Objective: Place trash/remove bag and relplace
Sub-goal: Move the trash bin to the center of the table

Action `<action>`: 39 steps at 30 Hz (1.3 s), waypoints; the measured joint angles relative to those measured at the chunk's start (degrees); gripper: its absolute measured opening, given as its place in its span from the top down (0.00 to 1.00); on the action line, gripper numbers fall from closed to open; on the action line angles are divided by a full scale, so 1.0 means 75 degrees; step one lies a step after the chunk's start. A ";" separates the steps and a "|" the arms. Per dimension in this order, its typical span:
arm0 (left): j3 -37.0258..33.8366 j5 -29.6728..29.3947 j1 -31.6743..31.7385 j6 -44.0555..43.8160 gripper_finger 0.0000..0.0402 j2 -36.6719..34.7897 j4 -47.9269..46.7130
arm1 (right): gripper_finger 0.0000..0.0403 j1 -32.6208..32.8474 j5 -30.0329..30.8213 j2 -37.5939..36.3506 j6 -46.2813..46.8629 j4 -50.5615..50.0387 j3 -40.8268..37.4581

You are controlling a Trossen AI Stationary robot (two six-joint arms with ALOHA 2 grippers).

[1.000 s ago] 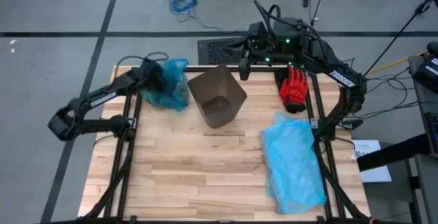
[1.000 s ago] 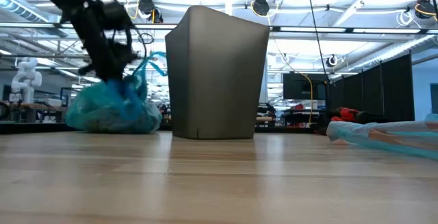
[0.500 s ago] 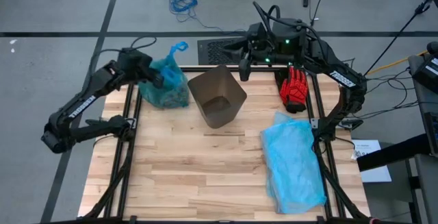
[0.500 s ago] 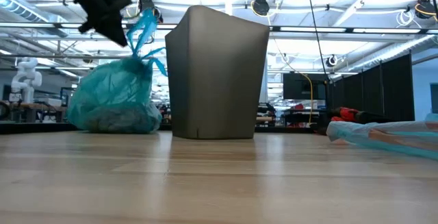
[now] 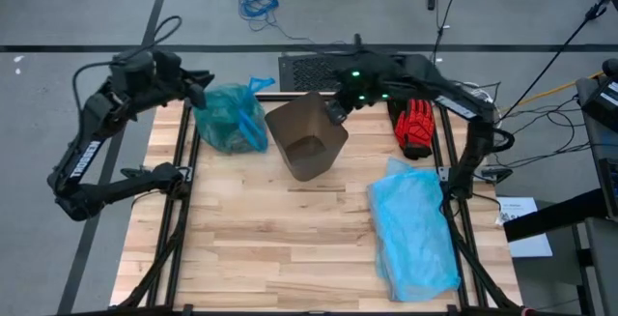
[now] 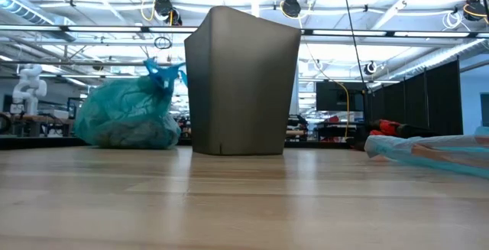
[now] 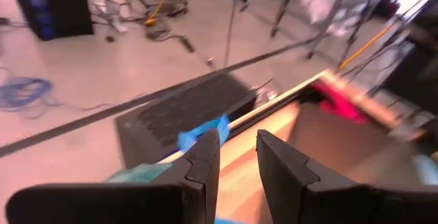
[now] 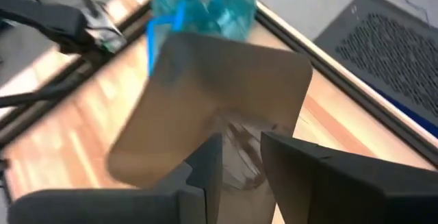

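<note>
The green bag (image 5: 230, 119) already stands out of the bin (image 5: 307, 137). It sits tied and full on the table (image 5: 261, 239) in the upper left part of the overhead picture, just beside the bin, with its blue handles (image 6: 164, 73) sticking up. The trash itself I cannot see; I judge it is inside this bag. The bin looks bare inside, with no liner. So what is left, I think, is to put in the new bag: a pale blue bag (image 5: 415, 227) lies flat at the lower right, well apart from the bin.

The left gripper (image 5: 200, 81) is at the upper left, off the table edge, near the green bag. Its fingers (image 7: 205, 159) stand a little apart and hold nothing. The right gripper (image 5: 336, 111) hovers over the far rim of the bin, fingers (image 8: 205, 162) also slightly apart and empty.
</note>
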 joint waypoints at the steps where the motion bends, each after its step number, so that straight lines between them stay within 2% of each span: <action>1: 0.0081 0.0099 0.0000 -0.0166 0.76 -0.0026 -0.0013 | 0.76 -0.0040 0.0003 0.0154 -0.0018 0.0003 0.0000; 4: 0.0241 0.0377 0.0000 -0.0542 0.76 -0.0121 -0.0011 | 0.72 -0.0178 0.0005 0.0622 0.0019 -0.0003 -0.0001; 13: 0.0256 0.0509 0.0000 -0.0638 0.76 -0.0506 -0.0442 | 0.47 -0.0577 0.0004 0.1706 0.0550 -0.0486 -0.0003; 19: 0.0256 0.0509 -0.0002 -0.0610 0.76 -0.0655 -0.0719 | 0.43 -0.0640 0.0180 0.2050 0.0683 -0.0517 -0.0003; 22: 0.0256 0.0506 0.0000 -0.0579 0.76 -0.0702 -0.0782 | 0.48 -0.0634 0.0140 0.2143 0.0813 -0.0562 0.0000; 24: 0.0256 0.0506 -0.0002 -0.0579 0.76 -0.0739 -0.0785 | 0.56 -0.0618 0.0099 0.2173 0.0925 -0.0729 0.0000; 30: 0.0256 0.0506 0.0000 -0.0565 0.76 -0.0803 -0.0790 | 0.94 -0.0375 0.0149 0.2152 0.1240 -0.0900 0.0000; 39: 0.0253 0.0506 0.0000 -0.0569 0.76 -0.0871 -0.1053 | 0.99 0.0328 0.0147 0.2095 0.2933 -0.1921 0.0015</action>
